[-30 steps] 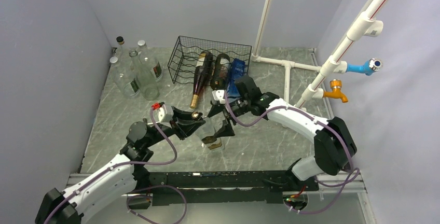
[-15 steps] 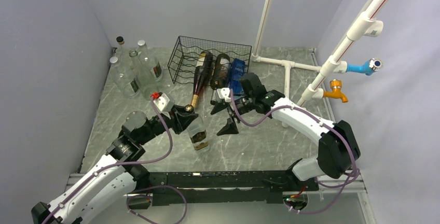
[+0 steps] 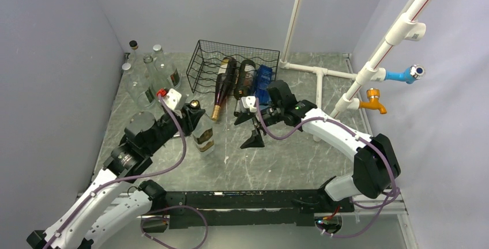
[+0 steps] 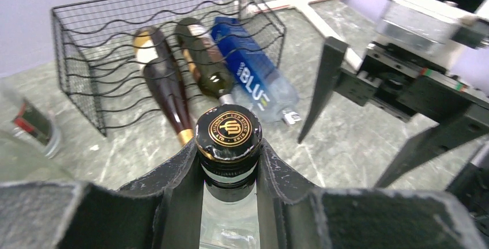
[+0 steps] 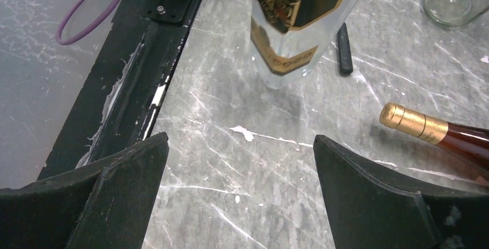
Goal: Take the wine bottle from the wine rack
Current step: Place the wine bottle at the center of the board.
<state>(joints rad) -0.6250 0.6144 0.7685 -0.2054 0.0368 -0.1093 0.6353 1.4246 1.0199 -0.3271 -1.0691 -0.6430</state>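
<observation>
Now left gripper (image 4: 228,152) clamps one bottle (image 3: 203,135), right gripper (image 5: 239,142) gapes, three bottles (image 3: 245,79) lie in wine rack (image 3: 202,64)

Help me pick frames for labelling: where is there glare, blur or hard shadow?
Top view: even soft light, faint shadows, everything sharp. Left wrist view: bottle cap crisp with small glints; glass bottle at the left edge blurred. Right wrist view: table sharp; held bottle cropped by the top edge, its glass reflecting.
</observation>
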